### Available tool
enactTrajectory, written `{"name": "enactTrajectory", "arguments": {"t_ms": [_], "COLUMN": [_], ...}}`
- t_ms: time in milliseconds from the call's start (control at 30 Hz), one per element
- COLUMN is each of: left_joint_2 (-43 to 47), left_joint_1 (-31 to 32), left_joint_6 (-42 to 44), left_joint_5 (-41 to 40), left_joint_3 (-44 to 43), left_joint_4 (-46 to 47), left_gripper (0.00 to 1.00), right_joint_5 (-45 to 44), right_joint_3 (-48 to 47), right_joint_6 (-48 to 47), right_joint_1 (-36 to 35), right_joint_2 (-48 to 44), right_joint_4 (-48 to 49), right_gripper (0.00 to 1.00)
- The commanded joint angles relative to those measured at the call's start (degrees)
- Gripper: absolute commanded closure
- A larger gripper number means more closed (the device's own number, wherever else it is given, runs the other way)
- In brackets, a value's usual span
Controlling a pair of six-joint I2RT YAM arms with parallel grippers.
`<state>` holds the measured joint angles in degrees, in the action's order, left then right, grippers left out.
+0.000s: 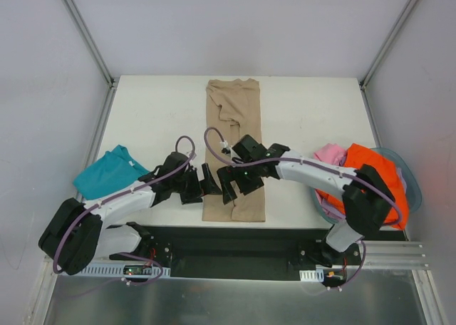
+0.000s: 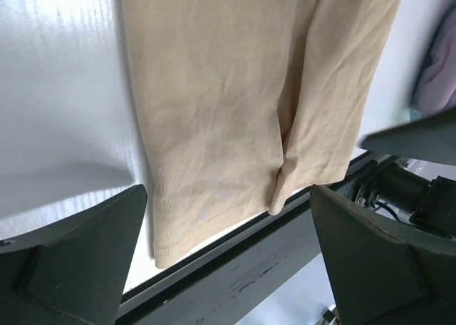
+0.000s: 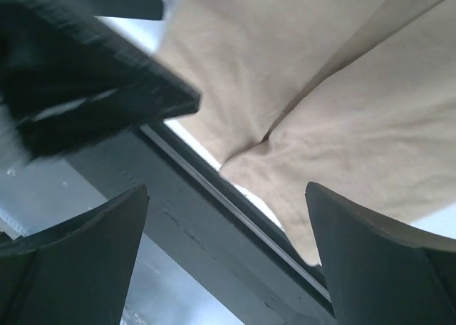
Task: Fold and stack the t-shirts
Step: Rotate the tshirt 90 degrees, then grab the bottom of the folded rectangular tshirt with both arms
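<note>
tan t-shirt [image 1: 234,125]: folded lengthwise into a narrow strip, flat at the middle of the bench [image 1: 157,111]; collar end far, hem end at the near edge, just reaching the dark rail [image 1: 235,246].
long axis: near to far, straight away from the arm bases.
left tool [image 2: 228,197]: fingers spread wide, pinching nothing; poised above the hem end, at the strip's left border.
right tool [image 3: 228,193]: fingers spread wide, nothing between them; above the same hem end, just beside the left tool, over the strip's middle.
key relation: cloth directly beneath both tools, the rest of the strip stretching away from them; both about equally near the hem, left toward its left corner, right toward its middle.
likely step: judged a cross fold, hem carried toward collar; calls for a pinch at each hem corner.
teal t-shirt [image 1: 107,174]: folded at the bench's left edge, well apart from the strip.
orange t-shirt [image 1: 374,172] and pink t-shirt [image 1: 329,153]: heaped in the basket [image 1: 412,186] at right.
surface: white, smooth, matte.
room: pale walls on three sides, metal posts at the far corners.
</note>
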<state>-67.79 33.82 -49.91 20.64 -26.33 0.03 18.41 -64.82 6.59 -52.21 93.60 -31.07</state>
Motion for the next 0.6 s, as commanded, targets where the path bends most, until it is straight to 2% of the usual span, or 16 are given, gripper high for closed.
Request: {"name": "enactTrajectory", "arguments": {"t_ms": [0,100,233,367,467,500,567], "left_joint_2": [3.8,3.7,3.4,2.9,2.8,2.8,2.7], "left_joint_1": [0.5,0.6,2.3,4.0,4.8,5.1,5.5], "left_joint_6": [0.2,-0.5,-1.4,-2.8,-4.2,-4.8,-5.3], "left_joint_5": [-2.5,-1.4,-1.5,-1.8,-2.7,-3.1,-4.2], "left_joint_3": [1.3,1.8,2.6,4.4,5.8,6.0,6.4], "left_joint_4": [-4.1,-4.3,-4.3,-4.6,-5.0,-5.0,-5.4], "left_gripper": [0.01,0.01,0.01,0.04,0.15,0.22,0.29], "right_joint_5": [-4.5,-15.5,-25.3,-23.6,-19.0,-15.8,-15.2], "right_joint_3": [1.6,4.8,10.4,16.1,19.5,21.1,22.1], "right_joint_6": [-2.0,-1.8,2.5,6.8,10.0,10.9,12.3], "right_joint_1": [-0.4,-0.4,-0.2,0.6,0.7,0.6,0.6], "right_joint_2": [-11.4,-20.1,-25.9,-25.6,-25.0,-24.3,-23.1], "right_joint_4": [-2.1,-2.7,-3.9,-5.1,-1.5,0.4,0.9], "right_gripper": [0.03,0.03,0.03,0.03,0.01,0.01,0.04]}}
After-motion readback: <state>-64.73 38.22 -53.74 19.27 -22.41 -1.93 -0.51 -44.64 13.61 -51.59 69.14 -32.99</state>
